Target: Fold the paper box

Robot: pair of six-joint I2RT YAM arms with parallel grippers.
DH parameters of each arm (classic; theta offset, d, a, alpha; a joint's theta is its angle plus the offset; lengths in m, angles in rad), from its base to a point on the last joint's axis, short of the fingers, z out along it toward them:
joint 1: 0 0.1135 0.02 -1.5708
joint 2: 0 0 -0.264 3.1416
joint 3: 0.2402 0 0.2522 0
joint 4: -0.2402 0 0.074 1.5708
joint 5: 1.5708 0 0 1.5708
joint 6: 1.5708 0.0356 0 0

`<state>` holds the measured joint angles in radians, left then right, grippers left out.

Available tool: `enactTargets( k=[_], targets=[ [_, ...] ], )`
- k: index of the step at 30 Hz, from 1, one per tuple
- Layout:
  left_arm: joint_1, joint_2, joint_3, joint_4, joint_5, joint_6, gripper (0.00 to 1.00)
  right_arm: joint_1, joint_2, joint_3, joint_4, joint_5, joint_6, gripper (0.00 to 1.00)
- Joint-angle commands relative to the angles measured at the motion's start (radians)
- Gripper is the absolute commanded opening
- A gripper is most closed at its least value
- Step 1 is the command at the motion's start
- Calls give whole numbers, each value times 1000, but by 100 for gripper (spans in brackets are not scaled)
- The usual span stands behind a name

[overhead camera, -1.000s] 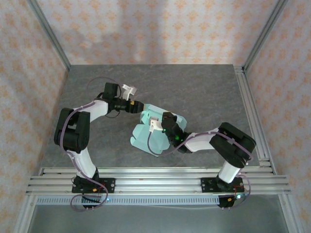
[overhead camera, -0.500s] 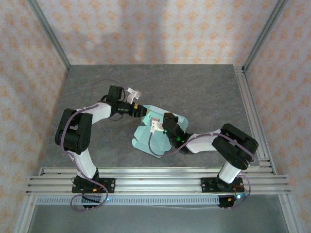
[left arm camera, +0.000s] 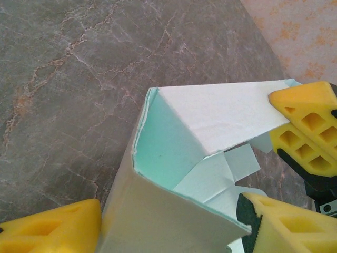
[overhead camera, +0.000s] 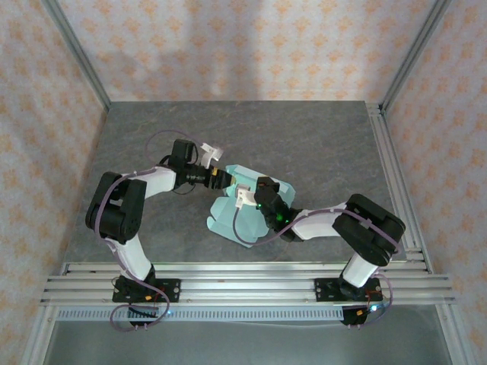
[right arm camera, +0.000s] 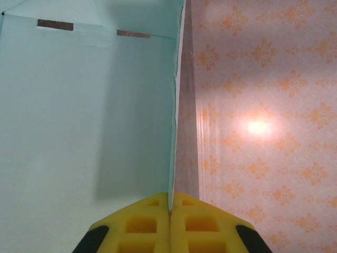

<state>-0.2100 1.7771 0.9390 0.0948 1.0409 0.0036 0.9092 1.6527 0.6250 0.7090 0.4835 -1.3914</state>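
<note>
- The paper box [overhead camera: 228, 219], of pale mint-green card, is seen partly folded, with the grey marbled table [overhead camera: 327, 144] beneath it and bare tabletop on every side of it.
- The left gripper [overhead camera: 221, 176] is placed at the box's far left corner, with its arm reaching in from the box's left.
- In the left wrist view, its jaws are held well apart. An upright folded corner of the box is enclosed between them, with one yellow finger [left arm camera: 52, 229] to each side of the card.
- That finger appears to rest against the box's outer wall. Whether the opposite finger touches the card cannot be told, and no firm hold by this gripper can be made out.
- The right gripper [right arm camera: 170, 203] is closed tight on the box: its yellow pads are pressed together, and the thin edge of a card panel is pinched between them.
- In the right wrist view, the pinched edge runs straight up from the pads. The panel's mint face is spread to the left of the edge, and two short brown strips [right arm camera: 55, 24] are seen near the panel's top.
- From above, the right gripper is seen over the box's middle, and its arm crosses the box's right half.
- In the left wrist view, the right gripper's pads [left arm camera: 305, 124] are seen clamped on the right end of a white-faced flap at the box's top.
</note>
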Motion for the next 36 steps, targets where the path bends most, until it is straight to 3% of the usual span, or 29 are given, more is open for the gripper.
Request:
enactTargets(
  k=[1, 30, 36],
  targets=[
    [-11, -39, -14, 40, 21, -14, 68, 7, -19, -7, -63, 24, 0, 0],
    [-26, -92, -155, 236, 5, -113, 60, 6, -37, 16, -190, 6, 63, 0],
    [-25, -100, -171, 260, -10, -121, 68, 7, -34, 13, -209, 6, 82, 0]
  ],
)
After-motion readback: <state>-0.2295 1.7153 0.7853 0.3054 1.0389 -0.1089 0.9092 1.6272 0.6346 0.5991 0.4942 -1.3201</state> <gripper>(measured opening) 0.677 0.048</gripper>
